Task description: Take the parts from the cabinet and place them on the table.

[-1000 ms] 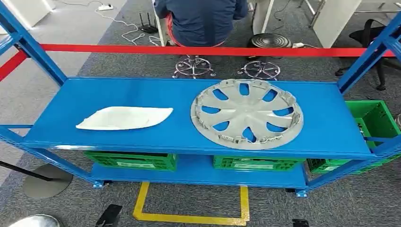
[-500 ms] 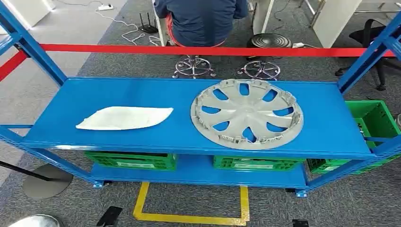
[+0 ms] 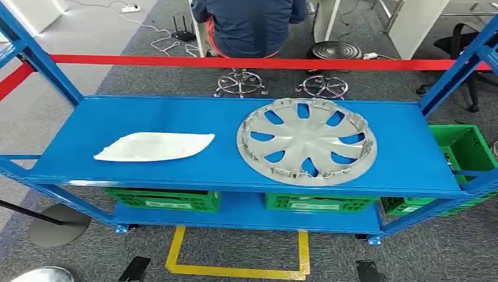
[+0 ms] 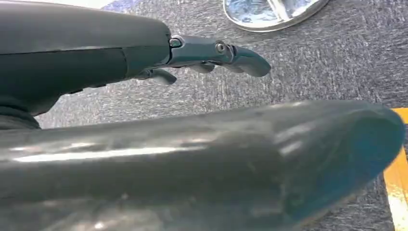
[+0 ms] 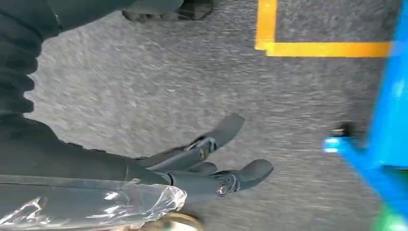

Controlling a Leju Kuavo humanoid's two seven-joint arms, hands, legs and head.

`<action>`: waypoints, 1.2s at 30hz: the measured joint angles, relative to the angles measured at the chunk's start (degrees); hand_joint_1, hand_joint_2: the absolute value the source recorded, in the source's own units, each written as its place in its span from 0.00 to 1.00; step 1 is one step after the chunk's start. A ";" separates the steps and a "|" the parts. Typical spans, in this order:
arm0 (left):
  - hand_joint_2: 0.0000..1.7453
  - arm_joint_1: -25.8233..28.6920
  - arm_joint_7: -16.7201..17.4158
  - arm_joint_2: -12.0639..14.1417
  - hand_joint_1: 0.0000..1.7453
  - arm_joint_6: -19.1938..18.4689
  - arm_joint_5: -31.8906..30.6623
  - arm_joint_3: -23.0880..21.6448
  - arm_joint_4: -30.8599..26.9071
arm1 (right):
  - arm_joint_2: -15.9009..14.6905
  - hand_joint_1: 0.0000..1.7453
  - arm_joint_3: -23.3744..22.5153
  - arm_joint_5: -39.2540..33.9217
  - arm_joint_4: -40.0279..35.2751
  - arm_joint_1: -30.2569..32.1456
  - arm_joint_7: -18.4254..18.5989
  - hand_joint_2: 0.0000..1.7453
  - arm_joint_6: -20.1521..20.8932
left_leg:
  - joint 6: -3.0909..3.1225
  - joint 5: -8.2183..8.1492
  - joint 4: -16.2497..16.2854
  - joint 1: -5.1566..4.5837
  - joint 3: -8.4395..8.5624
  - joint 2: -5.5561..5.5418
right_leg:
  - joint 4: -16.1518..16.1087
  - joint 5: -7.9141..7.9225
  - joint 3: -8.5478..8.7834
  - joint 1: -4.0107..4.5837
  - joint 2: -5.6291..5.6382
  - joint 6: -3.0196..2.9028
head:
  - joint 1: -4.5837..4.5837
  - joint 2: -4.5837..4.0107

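Note:
A white curved panel (image 3: 154, 146) lies on the left of the blue shelf (image 3: 223, 126). A grey wheel cover (image 3: 306, 141) lies on its right, inner side up. Both my hands hang low in front of the rack, well short of the parts. My left hand (image 4: 144, 57) hovers over grey carpet with its fingers stretched out and nothing in it; its dark tip (image 3: 134, 269) pokes in at the head view's lower edge. My right hand (image 5: 192, 168) has its fingers apart and empty above the carpet, near the rack's blue foot (image 5: 344, 144), and its tip (image 3: 367, 271) appears low in the head view.
Green crates (image 3: 161, 200) sit on the lower shelf and one (image 3: 464, 147) stands right of the rack. A red bar (image 3: 246, 61) crosses behind, with a seated person (image 3: 249, 26) beyond it. Yellow floor tape (image 3: 235, 270) marks the carpet, and a chrome base (image 3: 41, 274) lies at lower left.
The dark tip of my right hand has come further up into the head view. The parts on the shelf have not moved.

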 joint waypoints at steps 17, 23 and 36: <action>0.00 -0.11 1.77 -0.31 0.00 -1.22 -2.69 0.22 0.00 | 3.76 0.00 15.42 17.02 -11.41 -3.35 0.76 0.00 9.64 | -0.03 0.06 0.00 0.00 -0.02 0.00 | 0.02 0.01 -0.04 0.00 0.00 0.00 | 0.00 0.00; 0.00 -0.31 2.05 -0.31 0.00 -1.70 -3.41 0.22 0.00 | 3.37 0.00 19.78 19.35 -21.26 -4.31 2.25 0.00 12.70 | 0.00 0.10 0.00 0.00 -0.01 0.00 | 0.02 0.02 -0.07 0.01 -0.01 0.00 | 0.00 0.00; 0.00 -0.83 2.05 -0.39 0.00 -1.81 -3.85 0.22 0.00 | 2.38 0.00 23.24 19.92 -26.86 -4.34 3.65 0.00 14.34 | 0.00 0.09 0.00 0.00 -0.07 0.00 | 0.02 0.02 -0.11 0.00 -0.02 0.00 | 0.00 0.00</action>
